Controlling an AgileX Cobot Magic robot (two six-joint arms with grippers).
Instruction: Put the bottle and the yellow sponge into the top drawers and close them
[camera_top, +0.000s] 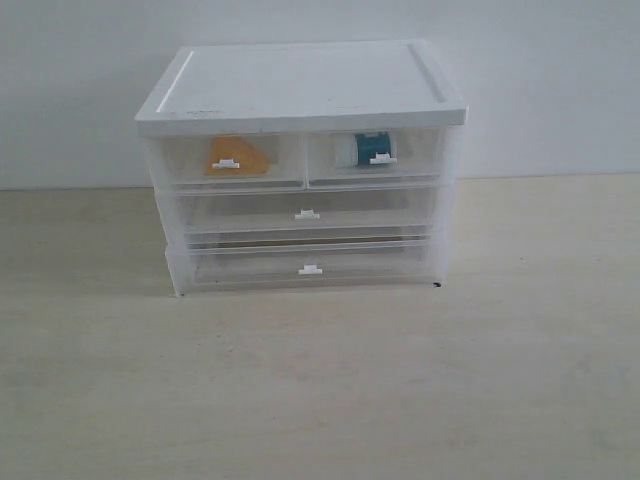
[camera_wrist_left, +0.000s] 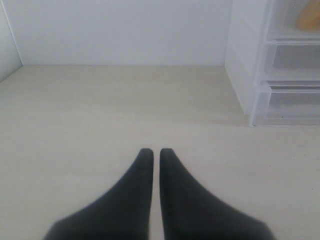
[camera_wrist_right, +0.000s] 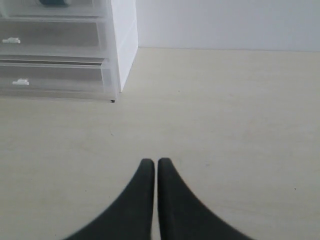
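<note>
At the left claw (camera_wrist_left: 156, 150): jaws pressed nearly together, only a thin slit between the tips, nothing held. Right claw (camera_wrist_right: 155, 161): same, tips almost touching, empty. Both hung well above bare table (camera_top: 320, 400), apart from the cabinet (camera_top: 300, 85). Neither showed in the exterior view, so I judged them parked off to the sides with no business at the drawers.

Left wrist view caught the cabinet's side wall and a bit of orange behind the top front. Right wrist view caught the other corner and a sliver of teal up top.

Exterior view, reading the cabinet front as a clock:
- Sponge (camera_top: 238, 152) at 10 o'clock, inside the left top drawer (camera_top: 180, 165).
- Bottle (camera_top: 372, 148) at 2 o'clock, inside the right top drawer (camera_top: 422, 155), probably on its side; hazy plastic made that hard to call.
- Both fronts sat flush with the frame.
- Wide drawers (camera_top: 240, 215) at 6 o'clock looked empty.

Judgement: one item per drawer, each on the side of the arm that works there, so no crossing over. Both in, both closed, so the task looked complete. Pinched tips probably suited pushing a front home. The haze could have hidden a small gap at either front.
</note>
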